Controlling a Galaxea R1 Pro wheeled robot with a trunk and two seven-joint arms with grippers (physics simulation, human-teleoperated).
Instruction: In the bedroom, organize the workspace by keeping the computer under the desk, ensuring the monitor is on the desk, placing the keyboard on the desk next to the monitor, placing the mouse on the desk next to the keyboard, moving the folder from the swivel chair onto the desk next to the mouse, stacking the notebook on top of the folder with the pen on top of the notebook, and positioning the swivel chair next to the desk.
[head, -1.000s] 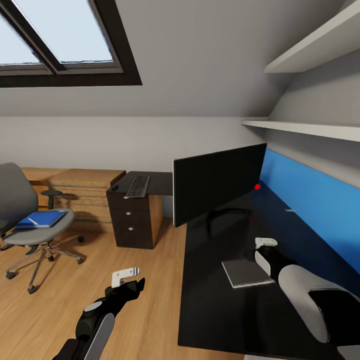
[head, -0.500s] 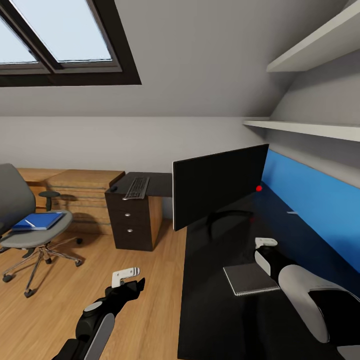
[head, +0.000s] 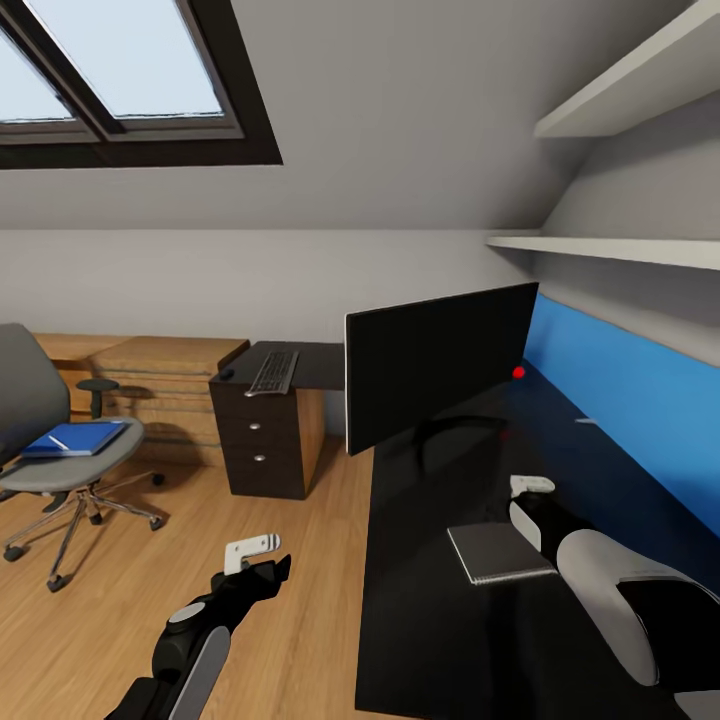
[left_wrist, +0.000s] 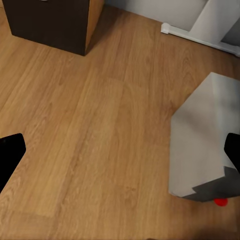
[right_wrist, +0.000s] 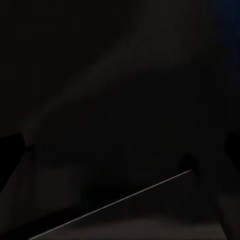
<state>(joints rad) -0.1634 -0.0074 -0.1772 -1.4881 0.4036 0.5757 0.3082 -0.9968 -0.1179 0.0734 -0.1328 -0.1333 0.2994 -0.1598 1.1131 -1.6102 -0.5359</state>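
Note:
The black monitor (head: 435, 365) stands on the glossy black desk (head: 430, 640), with a red light at its lower corner. A grey notebook (head: 498, 552) lies on the desk just beside my right gripper (head: 531, 487), which is open and holds nothing. The keyboard (head: 273, 372) and small black mouse (head: 228, 375) lie on the desk's far wing over the drawers. The blue folder (head: 78, 438) rests on the grey swivel chair (head: 30, 400) at left. A thin pale pen (head: 585, 421) lies by the blue panel. My left gripper (head: 255, 562) hangs open over the floor. The grey computer (left_wrist: 205, 145) stands on the floor.
A light wooden drawer chest (head: 170, 385) stands against the far wall behind the chair. The black drawer unit (head: 262, 445) carries the desk's far wing. White shelves (head: 620, 250) run above the blue back panel (head: 630, 400). Wooden floor (head: 120, 600) stretches between chair and desk.
The whole picture has shifted slightly, so the camera moved: the chair sits a little further left in view. Both arms keep their pose and nothing was taken or let go.

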